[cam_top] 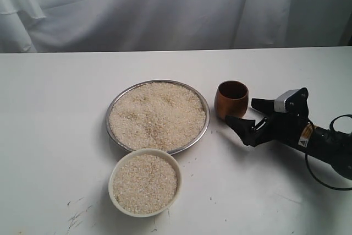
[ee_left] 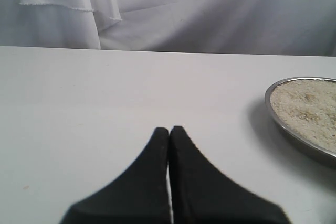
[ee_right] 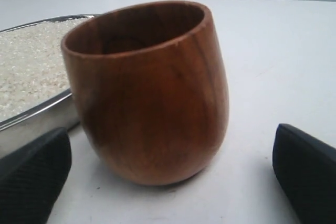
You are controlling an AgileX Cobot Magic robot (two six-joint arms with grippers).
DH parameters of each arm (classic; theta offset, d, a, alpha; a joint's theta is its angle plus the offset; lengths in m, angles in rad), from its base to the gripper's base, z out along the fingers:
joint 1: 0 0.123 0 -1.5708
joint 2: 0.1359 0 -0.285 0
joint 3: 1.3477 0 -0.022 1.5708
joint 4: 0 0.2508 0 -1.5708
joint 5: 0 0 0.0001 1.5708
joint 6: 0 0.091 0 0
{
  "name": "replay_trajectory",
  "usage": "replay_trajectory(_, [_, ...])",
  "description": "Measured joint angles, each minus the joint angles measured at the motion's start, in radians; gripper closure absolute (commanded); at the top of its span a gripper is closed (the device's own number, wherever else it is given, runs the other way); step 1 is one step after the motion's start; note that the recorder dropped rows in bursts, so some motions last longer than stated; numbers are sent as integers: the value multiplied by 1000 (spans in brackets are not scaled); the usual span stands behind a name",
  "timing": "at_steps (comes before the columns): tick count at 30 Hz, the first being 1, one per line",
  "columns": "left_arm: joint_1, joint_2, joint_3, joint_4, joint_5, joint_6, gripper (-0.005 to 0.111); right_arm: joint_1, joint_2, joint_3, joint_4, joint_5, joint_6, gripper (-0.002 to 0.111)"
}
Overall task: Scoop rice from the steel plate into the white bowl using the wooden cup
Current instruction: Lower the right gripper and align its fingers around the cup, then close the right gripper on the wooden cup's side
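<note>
Catches the opening step of the scoop, the reach for the wooden cup [cam_top: 231,98], with nothing picked up yet. Shows the right gripper [cam_top: 242,110] low over the white table [cam_top: 55,136], spread wide, empty, aimed at the cup and sitting just short of it (no contact visible in the wrist view, only 2 cross-hatched black pads [ee_right: 31,171] flanking the wood at a gap). Places the cup upright on the table just beside the steel plate [cam_top: 106,118], on the right arm's side, and well apart from the white bowl [cam_top: 110,182], itself tucked against the plate's camera-side rim, touching or not impossible to tell. Calls next, by judgement, for easing forward to bring the barrel between the 2 pads, closing squarely on its widest part, then lifting and dipping into the rice [cam_top: 157,115]. Warns of a glossy, rounded, reddish-brown wall narrowing at the foot, likely to slip or tip under an off-centre squeeze. Offers contrast elsewhere: dull, loose, off-white grains heaped across a shallow, shiny disc with a thin raised rim, plus more grains filling the smooth, thick-rimmed cream bowl. Leaves the left gripper [ee_left: 169,129] pressed fully together on nothing, well above bare table, the plate's edge in sight nearby.
</note>
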Motion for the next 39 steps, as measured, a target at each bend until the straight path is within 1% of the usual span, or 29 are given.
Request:
replay_trajectory(13, [0,0,0,0,0,0,107,4,0,-46,4,15,7,16])
replay_trajectory(25, [0,0,0,0,0,0,107,58,1,-82,-3,19,-15,16])
replay_trajectory(39, [0,0,0,0,0,0,107,59,9,-110,34,39,-19,16])
